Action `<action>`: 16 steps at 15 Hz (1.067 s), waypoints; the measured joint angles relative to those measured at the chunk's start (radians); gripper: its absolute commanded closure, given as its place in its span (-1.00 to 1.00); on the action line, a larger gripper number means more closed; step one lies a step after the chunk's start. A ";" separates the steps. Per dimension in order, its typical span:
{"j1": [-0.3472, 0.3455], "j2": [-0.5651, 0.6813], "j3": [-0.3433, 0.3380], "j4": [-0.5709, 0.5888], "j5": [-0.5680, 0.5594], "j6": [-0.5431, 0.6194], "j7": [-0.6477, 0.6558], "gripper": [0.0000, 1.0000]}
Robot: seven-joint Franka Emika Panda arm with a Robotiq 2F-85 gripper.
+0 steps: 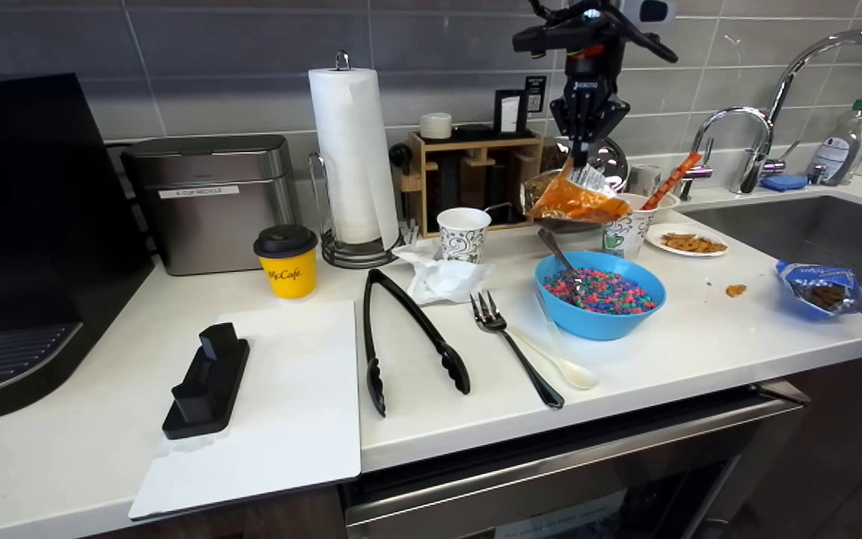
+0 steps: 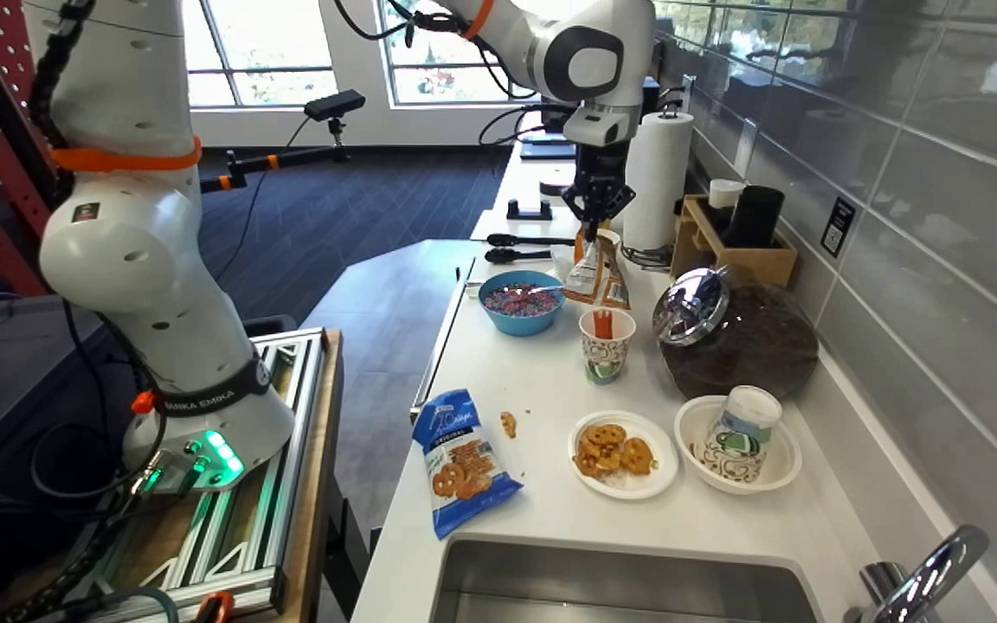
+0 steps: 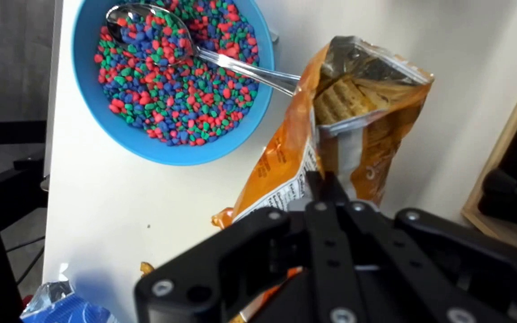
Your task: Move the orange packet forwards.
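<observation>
Re orange snack packet (image 3: 326, 148): hangs aloft over the counter (image 3: 128, 193), extending from the gripper (image 3: 323, 178) toward one o'clock in the wrist view, with long axis roughly one-to-seven. Re jaws: pinched nearly together, gripping thin film. Note blue bowl (image 3: 173, 155) near packet, at ten o'clock.

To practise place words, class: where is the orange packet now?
In an exterior view, the gripper holds the orange packet right of the picture's centre, just beyond the blue bowl.

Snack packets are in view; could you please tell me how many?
2: the orange packet, held in the fingers; the blue packet, on the counter by the sink. Others may be hidden.
</observation>
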 measured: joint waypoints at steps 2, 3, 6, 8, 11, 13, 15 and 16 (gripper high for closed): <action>-0.008 -0.027 0.001 -0.061 0.025 0.030 0.004 1.00; -0.015 -0.049 0.001 -0.090 0.035 0.039 0.010 1.00; -0.049 -0.143 -0.002 -0.170 0.059 0.045 0.027 1.00; -0.074 -0.217 -0.005 -0.215 0.059 0.026 0.038 1.00; -0.115 -0.324 -0.007 -0.272 0.060 -0.059 0.044 1.00; -0.140 -0.378 -0.008 -0.307 0.061 -0.098 0.046 1.00; -0.158 -0.412 -0.006 -0.339 0.060 -0.115 0.048 1.00; -0.164 -0.422 -0.006 -0.353 0.060 -0.117 0.050 1.00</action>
